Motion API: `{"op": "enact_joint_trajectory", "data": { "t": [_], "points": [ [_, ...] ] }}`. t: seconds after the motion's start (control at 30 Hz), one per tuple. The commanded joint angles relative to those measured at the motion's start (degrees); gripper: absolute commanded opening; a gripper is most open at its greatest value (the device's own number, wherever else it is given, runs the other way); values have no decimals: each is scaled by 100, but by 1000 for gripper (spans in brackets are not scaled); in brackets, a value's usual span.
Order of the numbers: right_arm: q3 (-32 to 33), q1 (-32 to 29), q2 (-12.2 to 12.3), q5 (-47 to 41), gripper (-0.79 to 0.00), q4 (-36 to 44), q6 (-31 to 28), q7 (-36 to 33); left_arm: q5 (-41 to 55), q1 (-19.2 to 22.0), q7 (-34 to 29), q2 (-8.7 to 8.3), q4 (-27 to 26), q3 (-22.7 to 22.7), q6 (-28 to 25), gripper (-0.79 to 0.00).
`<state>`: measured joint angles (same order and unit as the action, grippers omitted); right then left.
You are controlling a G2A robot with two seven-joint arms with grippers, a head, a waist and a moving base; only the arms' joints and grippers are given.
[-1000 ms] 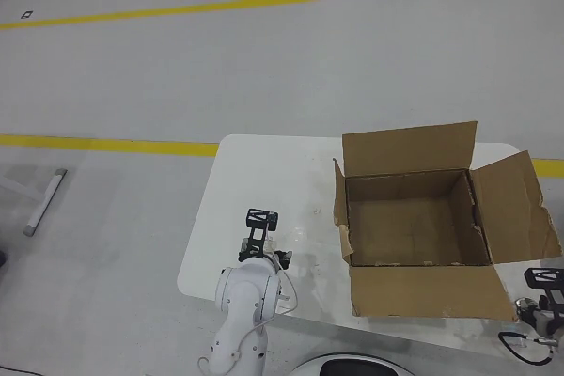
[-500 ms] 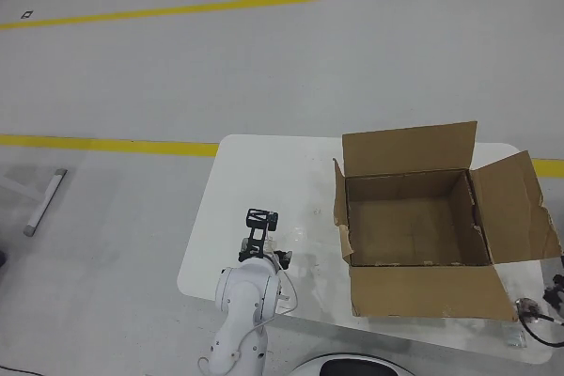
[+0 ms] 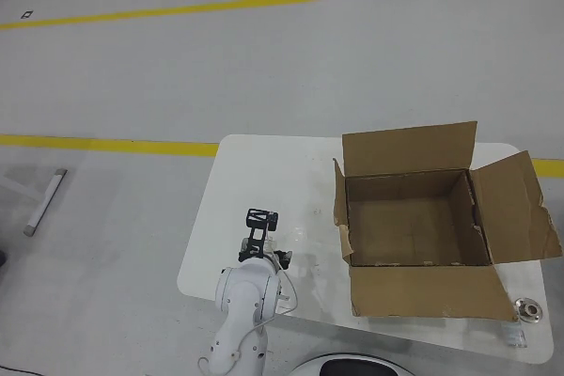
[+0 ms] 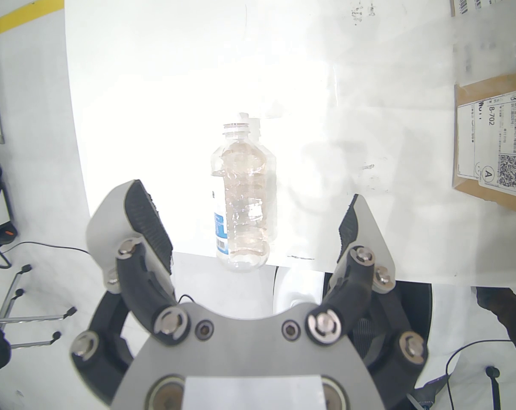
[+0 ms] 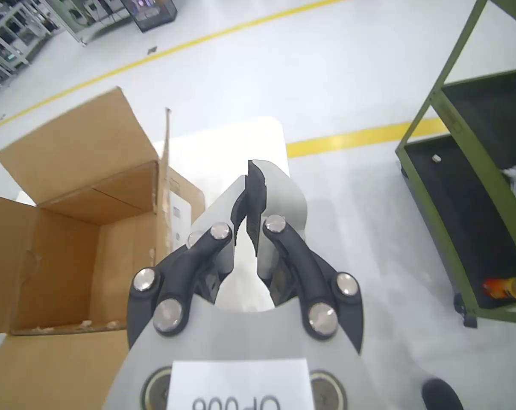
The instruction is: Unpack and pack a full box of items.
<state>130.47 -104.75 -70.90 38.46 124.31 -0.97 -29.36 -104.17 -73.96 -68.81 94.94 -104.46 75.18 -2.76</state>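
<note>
Left end effector (image 4: 245,193): fingers apart, holding nothing.
Clear plastic bottle (image 4: 242,172): lying on the white worktop (image 4: 155,87), just ahead of the left end effector.
Right end effector (image 5: 253,177): fingers together, holding nothing.
Open brown cardboard box (image 5: 76,140): beside the right end effector.

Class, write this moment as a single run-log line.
left tool open over clear bottle on table | right tool shut beside cardboard box | box flaps open, nothing seen inside
</note>
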Motion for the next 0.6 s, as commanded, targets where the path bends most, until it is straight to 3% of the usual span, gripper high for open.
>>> {"op": "enact_joint_trajectory", "data": {
  "t": [0.0,0.27,0.57],
  "points": [
    [16,18,5,-47,-785,216,-29,-22,0,0,0,0,0,0,0,0],
    [-454,-71,1,415,-785,793,-532,483,0,0,0,0,0,0,0,0],
    [-1276,-72,5,1226,-785,776,-1254,1202,0,0,0,0,0,0,0,0]
  ]
}}
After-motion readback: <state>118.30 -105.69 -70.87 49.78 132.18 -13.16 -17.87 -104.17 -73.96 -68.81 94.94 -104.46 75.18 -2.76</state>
